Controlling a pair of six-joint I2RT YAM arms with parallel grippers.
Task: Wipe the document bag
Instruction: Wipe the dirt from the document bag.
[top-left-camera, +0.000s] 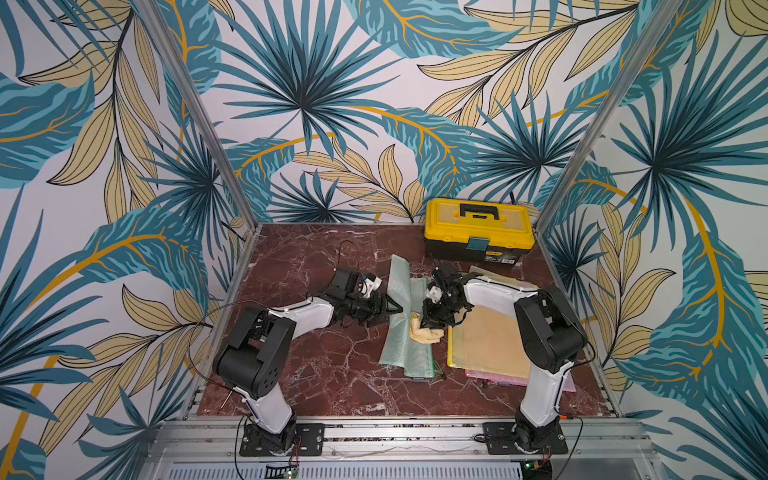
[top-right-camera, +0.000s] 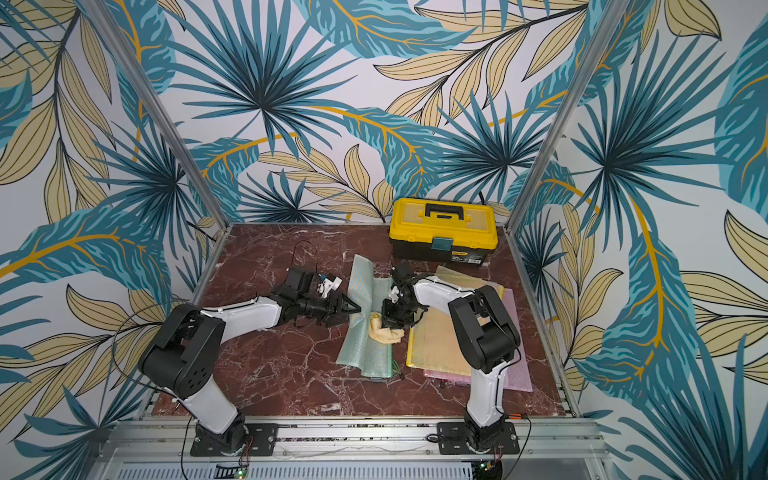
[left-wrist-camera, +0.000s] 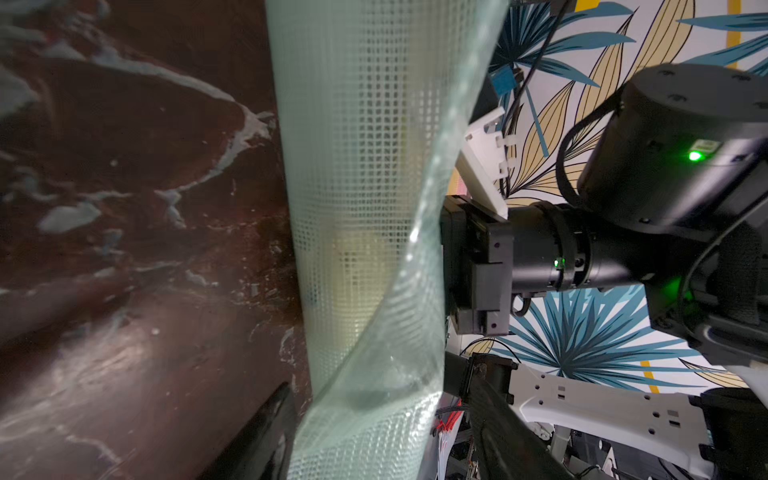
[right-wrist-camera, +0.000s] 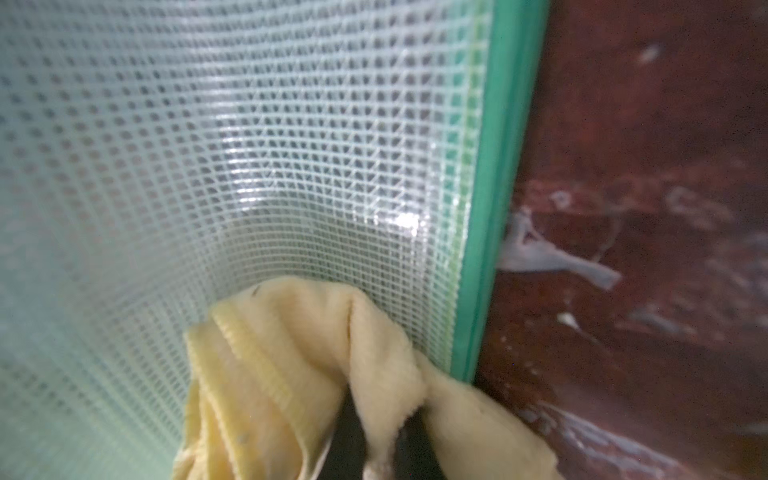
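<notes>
Document bag (top-left-camera: 401, 353) lies mid-table on the red marbled table (top-left-camera: 316, 374), between the two arms and just beside a stack of a yellow bag (top-left-camera: 482, 340) over a pink one (top-left-camera: 494, 375); a yellow toolbox (top-left-camera: 478, 228) stands at the back. Wiping is judged to be in progress, not complete: the right gripper (right-wrist-camera: 382, 444) is clenched on a bunched cloth (right-wrist-camera: 291, 374), which rests on the bag's middle close to the green edge binding (right-wrist-camera: 490, 249). The near and far ends show no cloth contact at present and are presumed outstanding. No dirt or streaks are visible, so the cleaned area cannot be confirmed. The left gripper (top-left-camera: 390, 311) sits at the bag's opposite long edge with its jaws apart, astride that raised edge; no firm pinch is evident. Material: translucent pale green plastic reinforced with a fine square grid, glossy, limp, curling upward along one side. The cloth is soft, fleecy, pale yellow, with a ribbed hem.
</notes>
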